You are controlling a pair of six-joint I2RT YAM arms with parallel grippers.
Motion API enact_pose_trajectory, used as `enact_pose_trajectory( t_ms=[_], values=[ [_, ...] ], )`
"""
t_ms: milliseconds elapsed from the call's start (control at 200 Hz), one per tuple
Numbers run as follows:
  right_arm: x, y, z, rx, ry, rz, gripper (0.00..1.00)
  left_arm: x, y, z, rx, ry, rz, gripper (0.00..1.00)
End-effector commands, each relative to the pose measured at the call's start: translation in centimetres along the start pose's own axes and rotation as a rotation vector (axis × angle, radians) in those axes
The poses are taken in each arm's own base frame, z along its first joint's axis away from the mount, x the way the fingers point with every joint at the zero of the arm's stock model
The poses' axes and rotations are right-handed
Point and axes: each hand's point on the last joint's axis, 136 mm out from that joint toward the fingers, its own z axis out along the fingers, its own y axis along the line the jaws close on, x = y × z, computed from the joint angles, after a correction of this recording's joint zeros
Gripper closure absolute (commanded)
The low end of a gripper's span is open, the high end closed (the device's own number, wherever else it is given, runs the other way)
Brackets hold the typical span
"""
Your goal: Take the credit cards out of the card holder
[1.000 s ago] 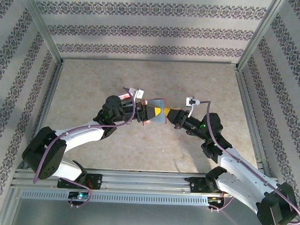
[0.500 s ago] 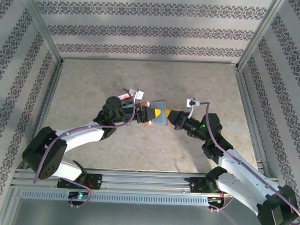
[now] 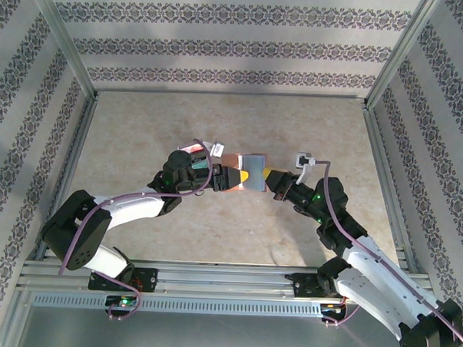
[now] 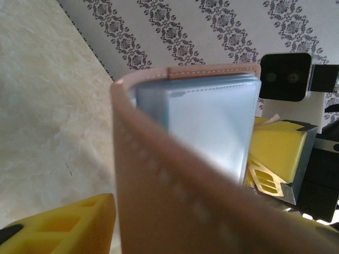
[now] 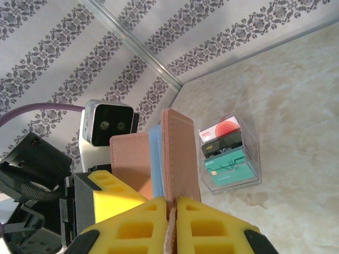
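from overhead, my left gripper (image 3: 237,176) sits at the left edge of the card holder (image 3: 252,182). the holder is held in the air over the middle of the worktop (image 3: 141,131), its grey-blue lining facing up. the left wrist view puts a brown leather flap right across the lens, beside one yellow finger (image 4: 58,225). i cannot tell whether those jaws pinch the flap or stand free of it. on the right, my right gripper (image 3: 268,175) meets the holder's other edge. its wrist view makes the grip plain: both yellow pads are pressed together on the leather edge, and the holder stands upright above them, partly open. that same view gives me the credit cards (image 5: 229,153), red-and-white, dark and teal, stacked in a clear case (image 5: 251,140) lying on the worktop apart from the holder.
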Motion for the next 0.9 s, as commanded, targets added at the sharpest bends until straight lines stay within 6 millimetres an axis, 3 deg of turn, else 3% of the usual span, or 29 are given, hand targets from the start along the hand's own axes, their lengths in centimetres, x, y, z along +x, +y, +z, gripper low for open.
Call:
enact_pose_trajectory(
  t_ms=[0,600,899],
  values=[
    [-1.8,1.6,-0.6,-0.011,-0.057,-0.043,1.00,0.5,0.3,0.0,-0.013,0.007,0.008,0.48],
    [-2.2,0.9,-0.9,0.076,-0.034,-0.048,1.00,1.8,2.6,-0.3,-0.127,0.057,0.010,0.68],
    [-1.8,1.8,0.1,0.068,0.004,-0.039,1.00,2.3,2.3,1.0,-0.108,0.087,0.019,0.73]
  ],
)
